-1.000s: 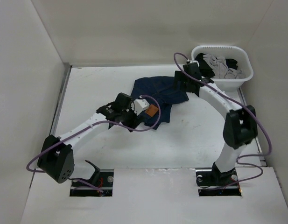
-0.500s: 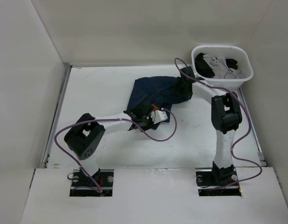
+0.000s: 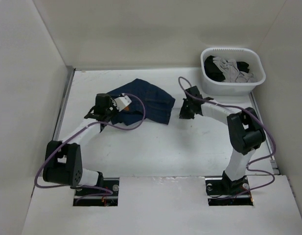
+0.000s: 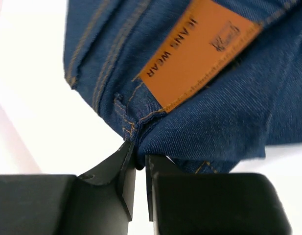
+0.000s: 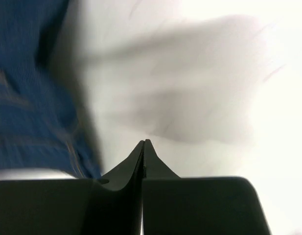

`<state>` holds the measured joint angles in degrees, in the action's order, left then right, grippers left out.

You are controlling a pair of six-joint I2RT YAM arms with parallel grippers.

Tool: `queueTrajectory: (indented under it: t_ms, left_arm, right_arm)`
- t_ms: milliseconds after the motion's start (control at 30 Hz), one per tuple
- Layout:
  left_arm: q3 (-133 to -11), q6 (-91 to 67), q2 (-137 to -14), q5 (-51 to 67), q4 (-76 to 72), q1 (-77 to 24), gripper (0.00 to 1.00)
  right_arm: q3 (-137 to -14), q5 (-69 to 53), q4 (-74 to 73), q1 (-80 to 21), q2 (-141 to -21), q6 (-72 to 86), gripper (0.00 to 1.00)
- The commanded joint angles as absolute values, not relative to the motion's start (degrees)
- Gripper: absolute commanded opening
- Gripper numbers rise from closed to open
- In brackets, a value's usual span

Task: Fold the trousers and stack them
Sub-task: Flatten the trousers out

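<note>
The trousers (image 3: 148, 100) are dark blue jeans lying bunched at the back middle of the table. In the left wrist view their orange leather patch (image 4: 199, 51) reads "JEANS WEAR". My left gripper (image 3: 116, 113) sits at their left end, and its jaws (image 4: 140, 156) are shut on a fold of denim just below that patch. To the right of the trousers, my right gripper (image 3: 184, 112) is off the cloth. Its fingers (image 5: 144, 143) are pressed together with nothing between them, over bare table, with blurred denim (image 5: 28, 98) to its left.
A white basket (image 3: 232, 87) stands at the back right with grey and black garments (image 3: 229, 68) in it. White walls close the table on the left, back and right. Purple cables loop off both arms.
Both grippers have closed. The left one has taken the denim and swung left, drawing the trousers leftward. The right one has come off the trousers' far right corner and drawn nearer, empty.
</note>
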<state>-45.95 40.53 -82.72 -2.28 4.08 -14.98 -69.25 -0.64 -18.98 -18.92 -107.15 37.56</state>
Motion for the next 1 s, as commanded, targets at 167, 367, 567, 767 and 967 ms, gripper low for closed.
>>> queueTrajectory:
  t_ms: [167, 367, 567, 767, 967]
  left_arm:
    - [-47.8, 54.68, -79.97, 9.92, 3.87, 0.21, 0.24]
    - [-53.17, 43.7, -82.18, 9.05, 5.44, 3.55, 0.63]
    - [-54.32, 33.94, -73.4, 15.02, 16.16, 8.75, 0.7]
    - [-51.25, 29.63, -71.28, 17.4, 22.67, 5.34, 0.69]
    - [-47.2, 26.55, -72.16, 14.68, 21.1, -3.2, 0.69]
  right_arm:
    - [-71.69, 8.14, -19.15, -45.19, -99.56, 12.54, 0.97]
    - [-81.72, 22.29, -20.93, -51.28, -110.19, -7.88, 1.0]
    - [-87.97, 24.09, -21.18, -48.29, -121.19, -12.57, 1.0]
    - [-90.96, 20.84, -23.55, -48.29, -123.57, -9.24, 0.68]
    - [-92.2, 13.64, -30.32, -46.71, -121.13, -3.27, 0.05]
